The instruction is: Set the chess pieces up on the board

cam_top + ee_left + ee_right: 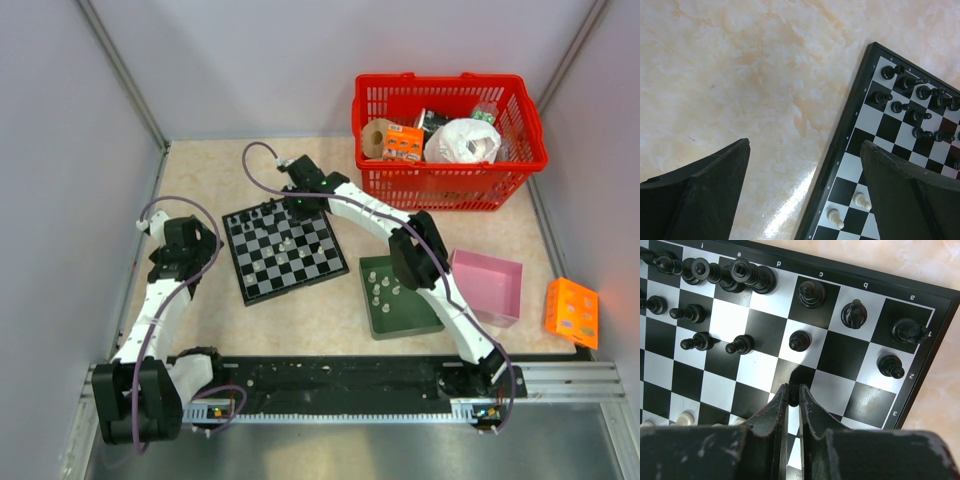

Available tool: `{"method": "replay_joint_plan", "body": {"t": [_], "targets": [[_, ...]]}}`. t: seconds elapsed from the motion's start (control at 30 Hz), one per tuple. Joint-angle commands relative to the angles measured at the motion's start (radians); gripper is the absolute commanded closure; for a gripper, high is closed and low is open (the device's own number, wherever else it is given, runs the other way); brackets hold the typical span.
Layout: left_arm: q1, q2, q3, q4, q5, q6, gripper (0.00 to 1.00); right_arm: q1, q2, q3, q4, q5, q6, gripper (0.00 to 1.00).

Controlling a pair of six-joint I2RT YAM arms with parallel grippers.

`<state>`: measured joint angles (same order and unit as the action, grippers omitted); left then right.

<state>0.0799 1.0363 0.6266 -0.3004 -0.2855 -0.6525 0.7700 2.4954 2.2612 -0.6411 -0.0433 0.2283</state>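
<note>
Over the board (262,268), at its far edge, hangs the right hand (296,207); the left hand (210,243) beside it; whitish pieces (380,290) in the tray (415,312).

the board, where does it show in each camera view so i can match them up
Top external: the board lies left of centre, turned at a slight angle.
Left wrist: the board takes up the right side, one corner near the top.
Right wrist: the board fills most of the frame.
Shared landmark: the black chess pieces crowded along one edge.
</note>
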Motion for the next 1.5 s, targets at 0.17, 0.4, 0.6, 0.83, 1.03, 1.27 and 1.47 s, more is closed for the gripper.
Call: {"method": "replay_joint_plan", "body": {"t": [0.17, 0.4, 0.6, 0.83, 1.03, 1.27, 1.47], "targets": [[0.004, -0.010, 0.021, 0.017, -0.004, 0.002, 0.03, -0.032, 0.002, 0.098, -0.008, 0.066, 0.009, 0.94], [0.004, -0.005, 0.022, 0.018, -0.007, 0.002, 0.03, -0.061, 0.026, 0.126, 0.006, 0.048, 0.017, 0.94], [0.004, -0.004, 0.025, 0.020, -0.007, 0.004, 0.03, -0.063, 0.040, 0.130, 0.020, 0.005, 0.023, 0.94], [0.004, -0.001, 0.021, 0.020, -0.009, 0.002, 0.03, -0.063, 0.059, 0.139, 0.031, -0.010, 0.028, 0.94], [0.004, 0.004, 0.022, 0.021, -0.012, 0.001, 0.03, -0.063, 0.076, 0.153, 0.029, -0.012, 0.022, 0.93], [0.004, 0.004, 0.022, 0.020, -0.012, 0.002, 0.03, -0.063, 0.094, 0.166, 0.029, -0.015, 0.023, 0.92], [0.004, 0.004, 0.022, 0.020, -0.011, 0.002, 0.03, -0.058, 0.088, 0.161, 0.027, -0.032, 0.016, 0.85]]}}
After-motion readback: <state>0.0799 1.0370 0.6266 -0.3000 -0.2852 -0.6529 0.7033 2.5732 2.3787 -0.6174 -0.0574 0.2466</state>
